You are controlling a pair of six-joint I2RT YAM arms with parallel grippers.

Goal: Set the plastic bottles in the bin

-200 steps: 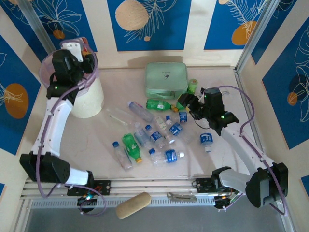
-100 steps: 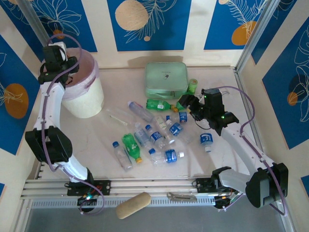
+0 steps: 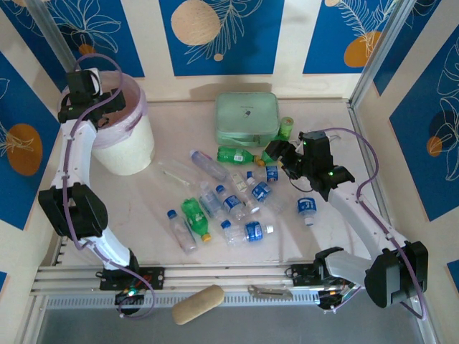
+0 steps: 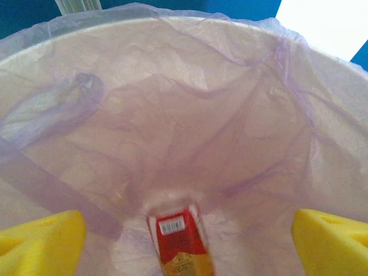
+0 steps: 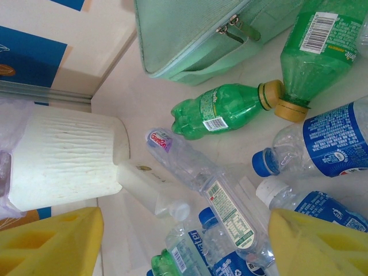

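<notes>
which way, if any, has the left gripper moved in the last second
Yes: the left gripper shifted left, from above the bin's right side to its middle.

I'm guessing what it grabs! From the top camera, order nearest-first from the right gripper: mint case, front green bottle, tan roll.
1. Mint case, just beyond the right gripper, far side.
2. Front green bottle, mid-table.
3. Tan roll, near edge.

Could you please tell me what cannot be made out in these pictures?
- Red-labelled item in the bin: left wrist view, blurred, cut off by the bottom edge.
- Bin's other contents: top view, left arm partly covers the opening.
- Label text on the bottles: top view, too small.
</notes>
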